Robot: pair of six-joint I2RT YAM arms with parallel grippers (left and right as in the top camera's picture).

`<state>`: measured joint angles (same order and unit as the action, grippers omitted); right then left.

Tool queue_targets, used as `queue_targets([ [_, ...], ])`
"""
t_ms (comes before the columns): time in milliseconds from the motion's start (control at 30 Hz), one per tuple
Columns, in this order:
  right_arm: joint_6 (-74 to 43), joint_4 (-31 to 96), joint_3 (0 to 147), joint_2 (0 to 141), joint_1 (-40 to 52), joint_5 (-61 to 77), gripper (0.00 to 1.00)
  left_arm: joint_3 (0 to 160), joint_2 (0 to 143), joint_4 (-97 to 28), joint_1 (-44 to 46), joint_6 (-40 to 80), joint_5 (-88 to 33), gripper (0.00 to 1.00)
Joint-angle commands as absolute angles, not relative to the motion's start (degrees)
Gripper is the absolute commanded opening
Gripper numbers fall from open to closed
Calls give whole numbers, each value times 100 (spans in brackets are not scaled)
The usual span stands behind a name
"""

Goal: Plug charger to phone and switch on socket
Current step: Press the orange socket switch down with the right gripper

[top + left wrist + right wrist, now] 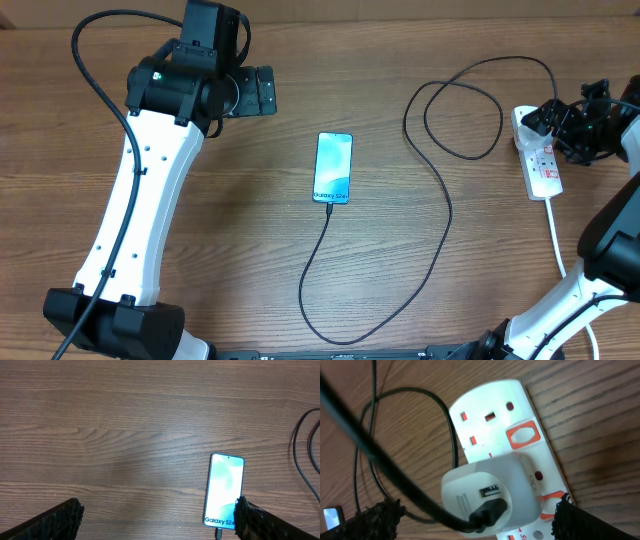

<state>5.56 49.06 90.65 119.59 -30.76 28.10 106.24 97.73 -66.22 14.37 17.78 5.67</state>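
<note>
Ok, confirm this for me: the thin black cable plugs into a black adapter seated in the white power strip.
Wrong on one point: the rounded plastic adapter is white, not black. The thin black cable does plug into it, and it sits in the white power strip. The right wrist view shows this.

Brown wood-grain table [300,80] (evenly lit)
</note>
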Motion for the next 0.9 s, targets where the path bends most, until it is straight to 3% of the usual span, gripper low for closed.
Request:
queue_targets([
  [0,532,4834,8927,11994,-3070,2816,100,10632,9815,-6617,1439,1669,639,100],
  [867,480,4670,8919,12178,-2941,2856,100,10632,9815,-6617,1439,1669,639,100],
])
